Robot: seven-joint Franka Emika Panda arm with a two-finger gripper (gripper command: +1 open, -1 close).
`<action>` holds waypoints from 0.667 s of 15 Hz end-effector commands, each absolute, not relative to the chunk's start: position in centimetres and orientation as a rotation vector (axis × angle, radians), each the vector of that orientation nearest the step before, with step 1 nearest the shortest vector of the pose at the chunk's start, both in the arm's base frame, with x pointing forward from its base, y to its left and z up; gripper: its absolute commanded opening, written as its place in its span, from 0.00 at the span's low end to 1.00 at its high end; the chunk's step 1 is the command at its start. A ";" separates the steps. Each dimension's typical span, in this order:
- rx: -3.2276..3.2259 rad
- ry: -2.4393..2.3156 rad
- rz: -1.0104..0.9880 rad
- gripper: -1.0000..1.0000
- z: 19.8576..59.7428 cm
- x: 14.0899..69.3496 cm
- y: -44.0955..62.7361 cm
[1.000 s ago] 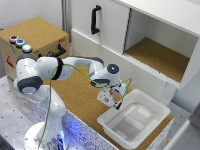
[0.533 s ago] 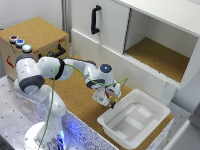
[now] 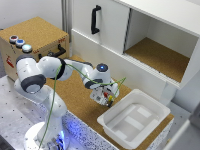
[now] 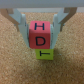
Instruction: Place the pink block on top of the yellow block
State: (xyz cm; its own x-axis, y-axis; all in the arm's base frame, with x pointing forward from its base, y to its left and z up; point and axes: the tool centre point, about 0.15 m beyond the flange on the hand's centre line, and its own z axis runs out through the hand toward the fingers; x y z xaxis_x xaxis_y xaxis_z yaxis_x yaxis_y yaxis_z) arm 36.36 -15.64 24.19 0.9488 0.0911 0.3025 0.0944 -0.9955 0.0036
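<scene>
In the wrist view the pink block (image 4: 41, 35), marked with dark letters, sits between my two fingers (image 4: 22, 27). It is held slightly left of centre at the top of the yellow block (image 4: 43, 53), which lies on the cork surface. The fingers press close against both sides of the pink block. In the exterior view my gripper (image 3: 106, 98) is low over the cork top, just beside the white bin. The blocks there are only a tiny coloured speck under the fingers.
A white bin (image 3: 117, 132) stands right next to the gripper on the exterior view's right. A white cabinet with an open compartment (image 3: 160, 55) and a black handle (image 3: 94, 19) stands behind. A brown box with buttons (image 3: 35, 35) is on the exterior view's left.
My gripper has moved down and slightly toward the exterior view's left, bringing the pink block down onto the yellow block beside the bin.
</scene>
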 end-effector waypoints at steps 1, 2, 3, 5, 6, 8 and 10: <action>-3.259 -0.065 -0.405 1.00 22.2 38.5 -15.1; -3.254 -0.047 -0.407 1.00 22.2 38.5 -15.3; -3.246 -0.031 -0.437 1.00 22.6 38.4 -15.6; -3.234 -0.017 -0.454 1.00 23.4 38.3 -15.9; -3.226 0.010 -0.484 1.00 24.2 38.3 -16.1; -3.187 -0.005 -0.508 1.00 26.3 38.2 -16.1; -3.159 -0.040 -0.536 1.00 28.7 37.6 -15.8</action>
